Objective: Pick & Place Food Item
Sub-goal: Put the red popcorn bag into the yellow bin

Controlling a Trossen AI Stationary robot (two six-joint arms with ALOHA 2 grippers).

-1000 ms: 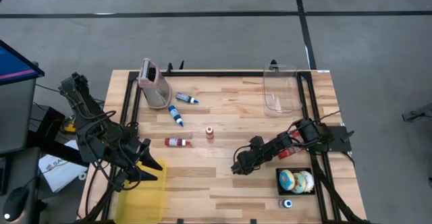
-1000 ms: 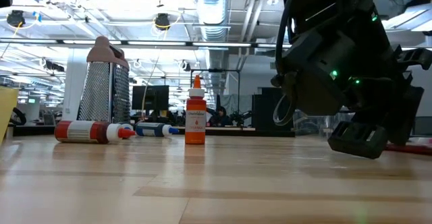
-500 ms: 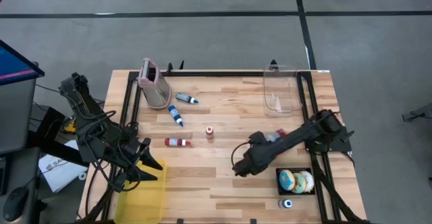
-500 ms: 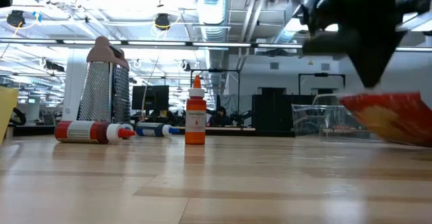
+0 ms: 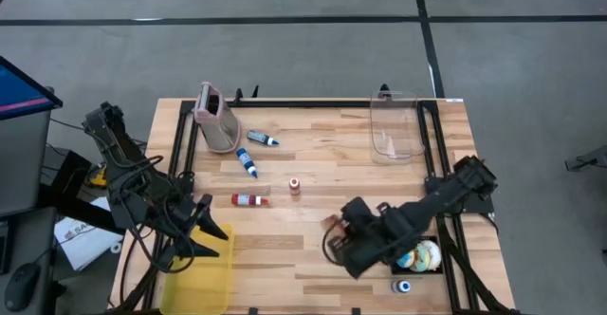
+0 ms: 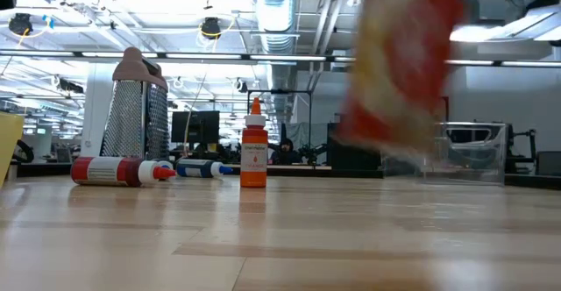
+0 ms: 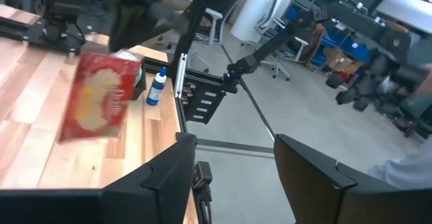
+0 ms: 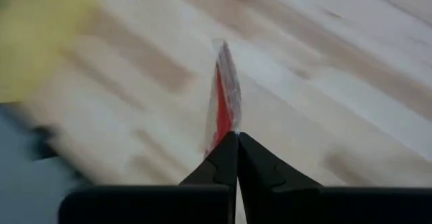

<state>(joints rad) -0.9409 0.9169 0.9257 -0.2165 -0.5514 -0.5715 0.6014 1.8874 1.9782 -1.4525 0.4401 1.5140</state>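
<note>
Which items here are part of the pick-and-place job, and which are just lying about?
In the job:
- red snack packet, pinched in the right end effector
- yellow bin

Lying about:
- grater
- orange bottle
- red bottle
- blue bottles
- clear container
- doughnut tray

Right gripper (image 8: 236,143), earlier low beside the tray (image 5: 438,244), has swung toward table centre, lifting the red snack bag (image 7: 98,97) clear of the table (image 5: 313,163). Left fingers (image 7: 169,177) spread slightly wider.

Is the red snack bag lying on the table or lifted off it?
Lifted. The right gripper pinches the red snack bag at its edge, and it hangs clear above the table.
</note>
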